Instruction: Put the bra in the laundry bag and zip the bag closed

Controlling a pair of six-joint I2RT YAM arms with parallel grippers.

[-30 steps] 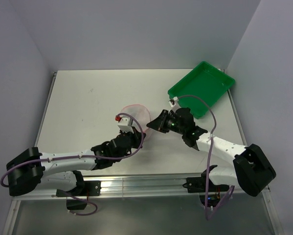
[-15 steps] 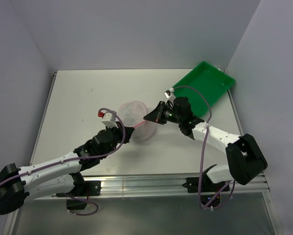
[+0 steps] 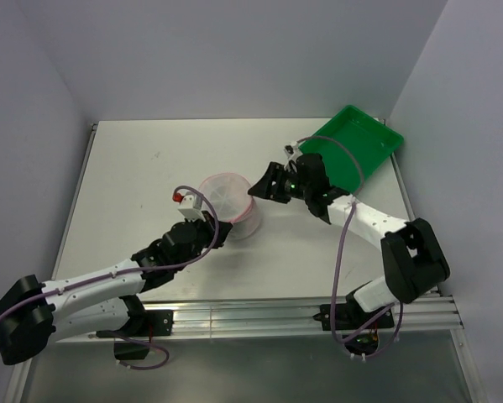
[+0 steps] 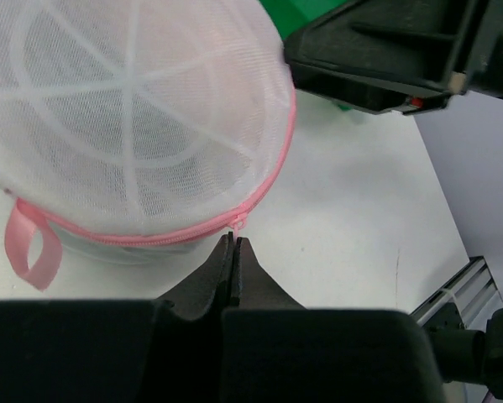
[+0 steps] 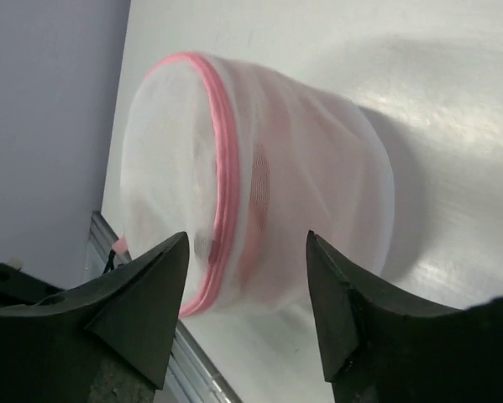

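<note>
Pinching the zip pull (image 4: 237, 222) with left jaws pressed together: draw along the pink rim's (image 5: 225, 168) curve, never straight out. Brace with right jaws, spread just beside the laundry bag (image 3: 229, 204), sitting mid-worktop (image 3: 133, 176), short of the green tray (image 3: 356, 147).

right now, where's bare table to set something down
Widest bare patch: far-left table, between its left edge and the laundry bag. Crowded: centre, where left tool and right tool flank the bag; green tray fills the far-right corner.
</note>
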